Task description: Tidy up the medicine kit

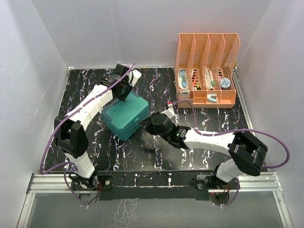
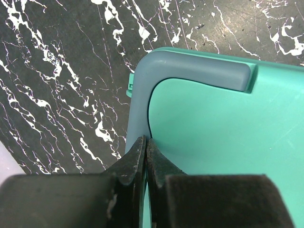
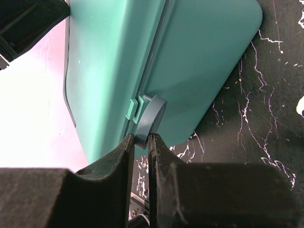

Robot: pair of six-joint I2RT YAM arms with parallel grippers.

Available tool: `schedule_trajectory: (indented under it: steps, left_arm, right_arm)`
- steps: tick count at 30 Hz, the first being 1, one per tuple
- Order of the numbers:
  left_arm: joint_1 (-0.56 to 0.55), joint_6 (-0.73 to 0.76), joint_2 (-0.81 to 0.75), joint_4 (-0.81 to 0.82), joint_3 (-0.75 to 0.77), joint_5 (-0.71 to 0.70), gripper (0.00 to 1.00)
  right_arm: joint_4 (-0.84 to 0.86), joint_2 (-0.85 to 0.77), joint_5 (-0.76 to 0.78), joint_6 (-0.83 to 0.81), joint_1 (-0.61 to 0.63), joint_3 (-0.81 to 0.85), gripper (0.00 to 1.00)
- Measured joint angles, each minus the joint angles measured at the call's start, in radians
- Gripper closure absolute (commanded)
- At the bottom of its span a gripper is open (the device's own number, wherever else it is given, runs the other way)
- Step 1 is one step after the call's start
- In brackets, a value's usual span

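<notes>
The medicine kit (image 1: 124, 116), a teal box with its lid down, lies on the black marbled table, left of the middle. My left gripper (image 1: 122, 92) is shut with nothing between its fingers. Its tips (image 2: 145, 142) rest on the lid (image 2: 223, 123), at the seam beside the grey-blue handle (image 2: 190, 71). My right gripper (image 1: 145, 124) is at the box's front side. In the right wrist view it (image 3: 141, 138) is shut on the lower edge of the grey-blue round latch (image 3: 151, 118) of the kit (image 3: 109, 61).
An orange mesh file rack (image 1: 207, 69) stands at the back right, with small medicine items in its slots. White walls close in the table on three sides. The arm bases sit on the rail at the near edge.
</notes>
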Motion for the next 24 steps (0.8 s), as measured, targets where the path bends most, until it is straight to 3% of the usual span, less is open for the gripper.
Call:
schedule_trajectory:
  steps: [6, 24]
  left_arm:
    - [-0.001, 0.0, 0.004, 0.0, 0.0, -0.006, 1.0]
    - [-0.006, 0.002, 0.007, -0.011, 0.003, -0.01, 1.0]
  right_arm:
    - [-0.03, 0.0, 0.005, -0.024, 0.0, 0.026, 0.76]
    - [-0.021, 0.068, 0.026, -0.045, -0.001, 0.058, 0.73]
